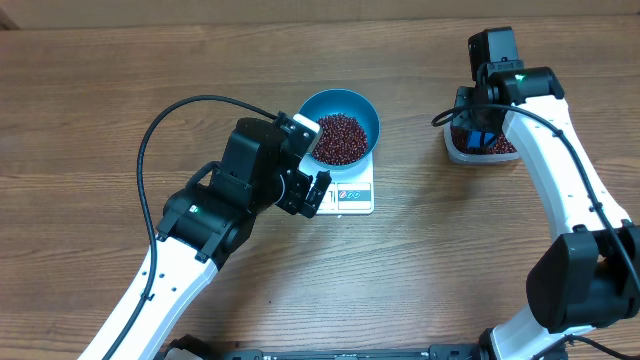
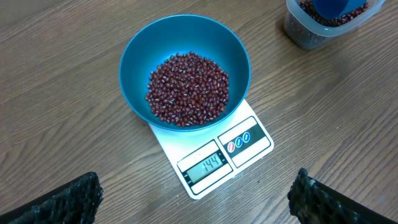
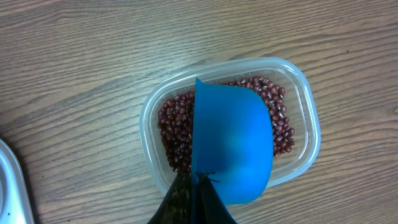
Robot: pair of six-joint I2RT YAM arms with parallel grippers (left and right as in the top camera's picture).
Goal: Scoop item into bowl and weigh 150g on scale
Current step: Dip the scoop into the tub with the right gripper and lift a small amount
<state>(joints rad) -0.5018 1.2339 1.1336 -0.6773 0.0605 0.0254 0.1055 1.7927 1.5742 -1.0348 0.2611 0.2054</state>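
1. The left gripper has its jaws spread wide with nothing between them. Its dark fingertips sit at the two near corners of the left wrist view.
2. Seen from overhead, this gripper hangs over the left edge of the scale. It does not touch it.
3. The right gripper is clamped on the handle of a small blue scoop.
4. The scoop lies over the middle of a clear plastic tub, cup end pointing far. Whether it touches the contents I cannot tell.
5. Loose beans, dark red-brown, fill the tub around the scoop.
6. The blue bowl stands upright on the far part of the white scale. The display and buttons at the near edge are uncovered, and the display reads 144.
7. A heap of beans covers the bottom of the bowl.
8. On the wooden table, the tub stands to the right of the bowl, well apart.
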